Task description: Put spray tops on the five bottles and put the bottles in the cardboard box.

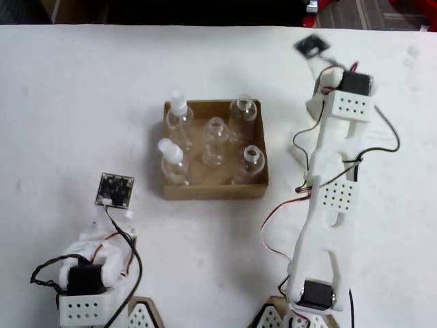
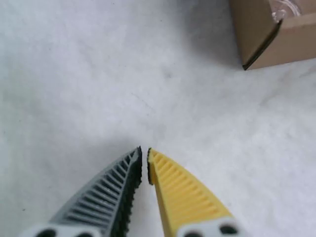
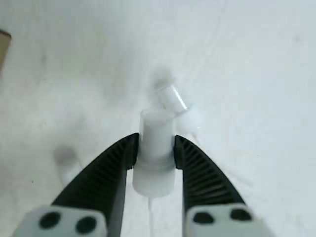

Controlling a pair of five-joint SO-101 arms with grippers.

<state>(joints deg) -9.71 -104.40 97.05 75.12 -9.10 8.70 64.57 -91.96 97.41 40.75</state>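
brown box [image 1: 213, 192], clear bottles [image 1: 215, 141], white spray top [image 3: 154, 154], l gripper [image 2: 144, 164] grey/yellow ribbed.

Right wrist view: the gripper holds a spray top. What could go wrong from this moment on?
1. The right gripper pinches the spray top with its fingertips only, so the top may slip or tilt while it is carried.
2. The open bottles stand close together in the cardboard box, next to the capped bottles. Lowering the top onto one neck could knock a neighbour over.
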